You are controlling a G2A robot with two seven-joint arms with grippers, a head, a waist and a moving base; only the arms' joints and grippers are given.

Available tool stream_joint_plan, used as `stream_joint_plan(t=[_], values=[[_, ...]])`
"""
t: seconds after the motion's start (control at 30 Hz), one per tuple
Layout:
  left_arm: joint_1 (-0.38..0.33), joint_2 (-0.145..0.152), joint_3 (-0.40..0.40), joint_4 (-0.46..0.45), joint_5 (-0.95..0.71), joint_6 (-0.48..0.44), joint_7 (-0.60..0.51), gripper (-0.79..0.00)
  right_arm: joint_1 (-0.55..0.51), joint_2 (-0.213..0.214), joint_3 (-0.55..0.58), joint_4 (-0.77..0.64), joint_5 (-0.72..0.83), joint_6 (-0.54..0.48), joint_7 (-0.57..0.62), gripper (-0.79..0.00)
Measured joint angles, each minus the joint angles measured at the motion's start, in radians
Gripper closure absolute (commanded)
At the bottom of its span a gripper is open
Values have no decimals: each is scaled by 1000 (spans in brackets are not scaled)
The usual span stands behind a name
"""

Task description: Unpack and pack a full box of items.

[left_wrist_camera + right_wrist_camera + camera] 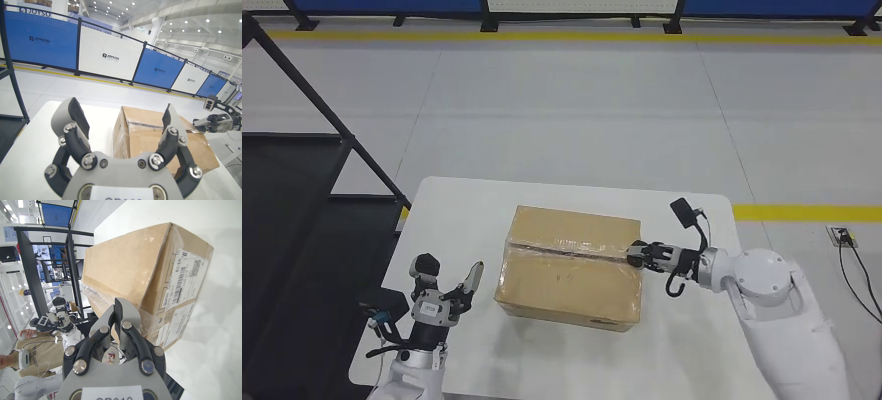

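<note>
1. The brown box is sitting on the white tabletop, with its flaps down and shiny tape running along the top
2. The right pincer is pressing its two fingers tight together, and its tips are touching the top edge of the box where the tape line is ending
3. I cannot tell if this pincer is pinching any tape
4. The box is sitting right at this pincer's tips, and the side with the white stickers is facing this pincer
5. The left pincer is hanging over the tabletop with its fingers spread wide open, holding nothing
6. The box is sitting ahead of the left pincer, near it but not touching it
</note>
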Motion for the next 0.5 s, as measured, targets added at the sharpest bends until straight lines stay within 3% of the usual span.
stream_joint_plan(t=[0.5], values=[[0, 0, 0, 0, 0, 0, 0, -785, -23, 9, -30, 6, 9, 7, -63, 0]])
